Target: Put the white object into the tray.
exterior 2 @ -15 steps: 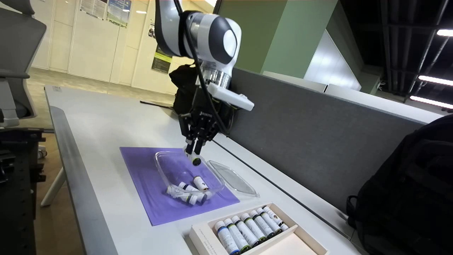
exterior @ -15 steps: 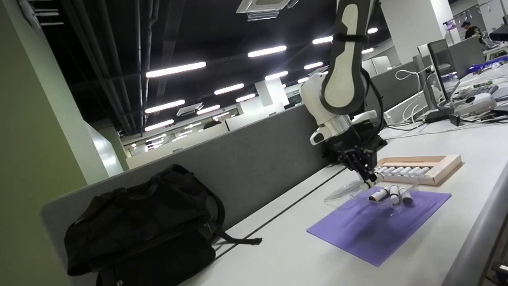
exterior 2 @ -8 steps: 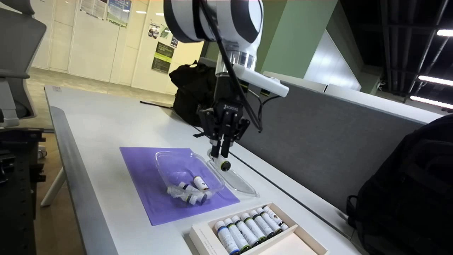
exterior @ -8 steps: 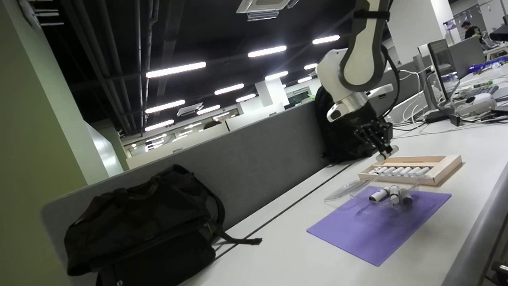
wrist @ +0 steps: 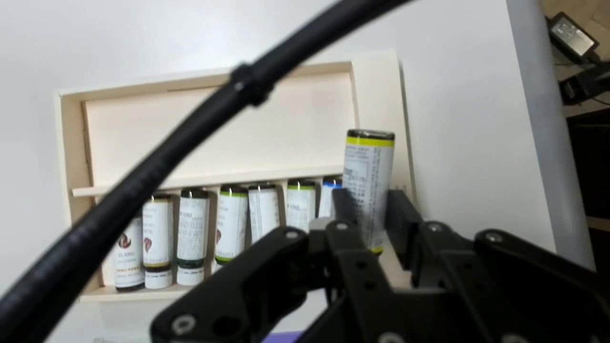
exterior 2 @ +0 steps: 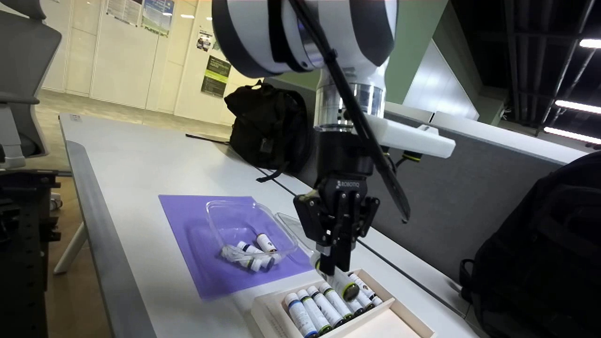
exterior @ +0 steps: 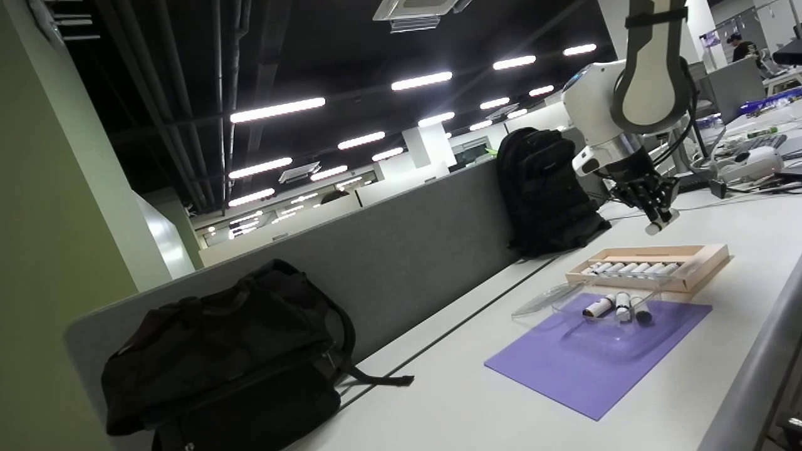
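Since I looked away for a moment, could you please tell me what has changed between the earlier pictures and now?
The gripper has carried its bottle away from the container to the tray, and now appears to hang above it. Nothing was newly grasped or released. The container, the three bottles inside it, the mat and the tray stayed put.

The robot's white and black arm (exterior: 651, 88) hangs down from the top, and its black gripper (exterior 2: 335, 264) points down with both fingers (wrist: 402, 219) pinching tight
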### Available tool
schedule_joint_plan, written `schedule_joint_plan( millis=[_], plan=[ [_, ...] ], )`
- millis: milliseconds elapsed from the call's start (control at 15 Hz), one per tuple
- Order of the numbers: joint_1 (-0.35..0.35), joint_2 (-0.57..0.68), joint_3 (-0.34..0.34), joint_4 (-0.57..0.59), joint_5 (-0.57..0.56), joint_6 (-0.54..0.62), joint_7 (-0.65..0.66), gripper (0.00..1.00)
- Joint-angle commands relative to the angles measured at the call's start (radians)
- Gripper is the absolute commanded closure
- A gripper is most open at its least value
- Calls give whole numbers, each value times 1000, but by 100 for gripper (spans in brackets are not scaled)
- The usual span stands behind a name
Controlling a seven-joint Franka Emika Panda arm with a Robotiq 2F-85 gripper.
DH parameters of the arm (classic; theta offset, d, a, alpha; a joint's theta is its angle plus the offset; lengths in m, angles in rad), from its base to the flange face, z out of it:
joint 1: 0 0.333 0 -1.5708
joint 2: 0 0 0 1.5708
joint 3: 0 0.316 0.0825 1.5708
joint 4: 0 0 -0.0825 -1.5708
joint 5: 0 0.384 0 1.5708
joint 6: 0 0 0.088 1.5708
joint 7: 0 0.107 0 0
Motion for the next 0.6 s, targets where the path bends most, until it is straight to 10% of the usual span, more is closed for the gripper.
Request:
schedule_joint_plan(
  millis=[0,133,533],
  plan=[
    [-55,8,-46,8,-58,94,-37,94],
    [-51,6,-37,4,-26,62,-26,76],
    [-65,11,-48,14,-24,62,-27,76]
  ],
)
